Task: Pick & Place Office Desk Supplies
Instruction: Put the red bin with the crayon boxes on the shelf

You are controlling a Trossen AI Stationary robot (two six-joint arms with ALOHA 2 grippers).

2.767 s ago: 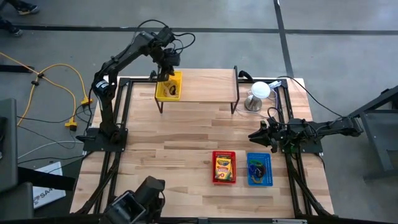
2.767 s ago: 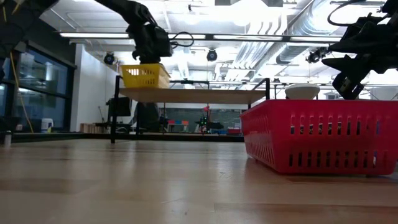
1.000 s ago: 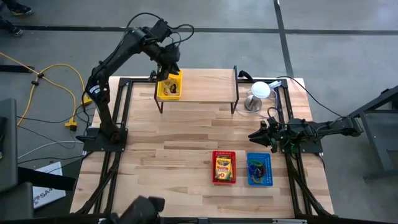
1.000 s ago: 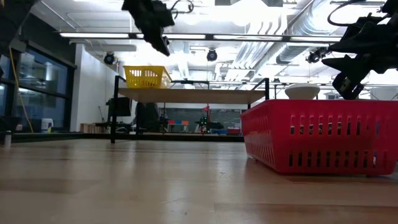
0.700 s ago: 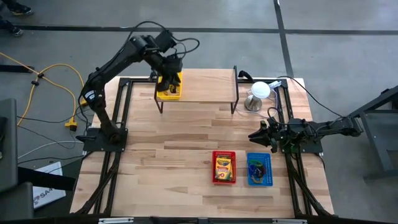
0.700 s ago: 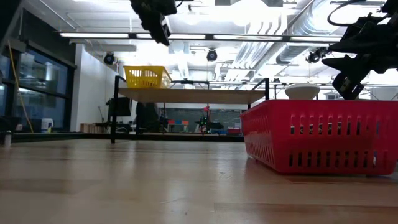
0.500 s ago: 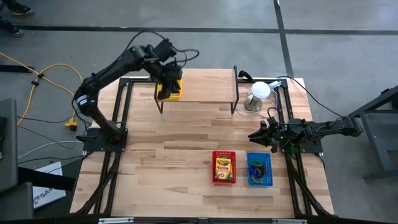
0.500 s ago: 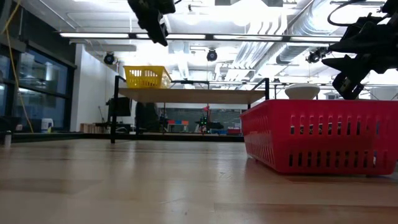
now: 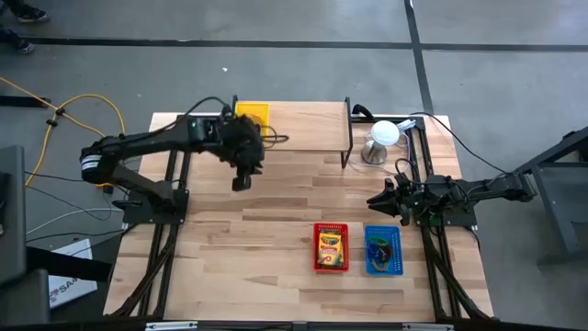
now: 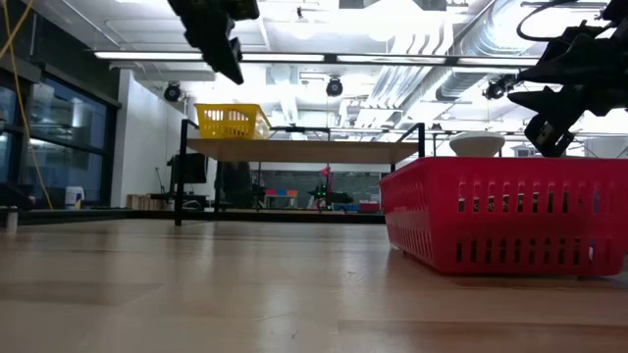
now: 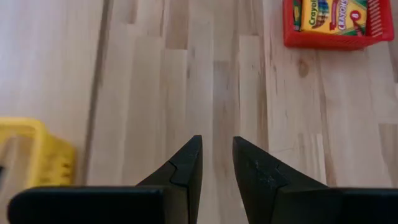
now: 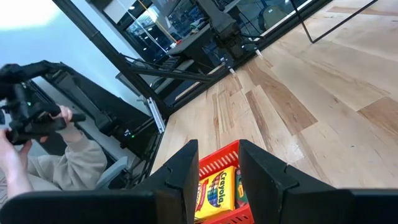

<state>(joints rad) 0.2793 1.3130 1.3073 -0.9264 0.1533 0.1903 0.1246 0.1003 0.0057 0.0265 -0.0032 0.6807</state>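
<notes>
- High view: the left gripper (image 9: pixel 240 182) hangs over bare table (image 9: pixel 276 207) just in front of the raised shelf (image 9: pixel 303 129), with the yellow basket (image 9: pixel 252 112) behind it on the shelf's left end; the crayon box (image 9: pixel 330 246) lies in the red basket (image 9: pixel 331 268) well off toward the front right, long axis running front to back; the blue basket (image 9: pixel 383 268) sits just beside the red one, its small contents too tangled to name; the right gripper (image 9: pixel 375 199) waits at the right edge and is, by my judgement, the nearer to both baskets.
- Low view: the red basket's wall hides what lies inside; the left gripper shows only as a dark shape up top.
- Left wrist view: the fingers (image 11: pixel 186 168) stand a narrow gap apart, nothing between them; the red basket is cut off at the corner.
- Right wrist view: the fingers (image 12: pixel 183 171) stand slightly parted and empty, the crayon box right beyond them; a person (image 12: pixel 37 155) sits in the room beyond.
</notes>
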